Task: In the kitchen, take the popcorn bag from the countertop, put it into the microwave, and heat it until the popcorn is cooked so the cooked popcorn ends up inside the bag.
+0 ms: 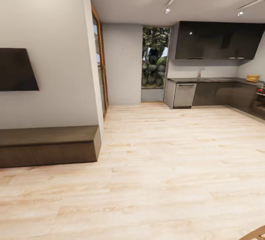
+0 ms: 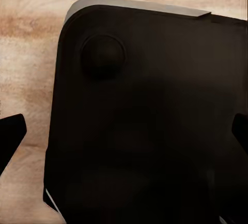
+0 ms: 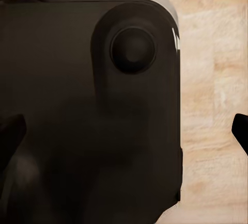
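Observation:
The kitchen is far off at the right of the head view, across a light wood floor. On the far right end of its grey countertop (image 1: 217, 80) sits a small tan-orange ridged sack, the popcorn bag (image 1: 253, 78). The microwave is out of view. My left gripper (image 2: 124, 136) is open; its dark fingertips (image 2: 10, 137) stand wide apart above my own black base. My right gripper (image 3: 124, 133) is open in the same way, with fingertips (image 3: 11, 131) spread over the base and nothing between them.
A wall with a dark TV (image 1: 16, 70) and a low wooden bench (image 1: 48, 146) stands at the left. Dark upper cabinets (image 1: 217, 40), a steel dishwasher front (image 1: 184, 95) and a tall window with plants (image 1: 154, 61) lie ahead. A wooden corner (image 1: 257, 234) pokes in at the bottom right.

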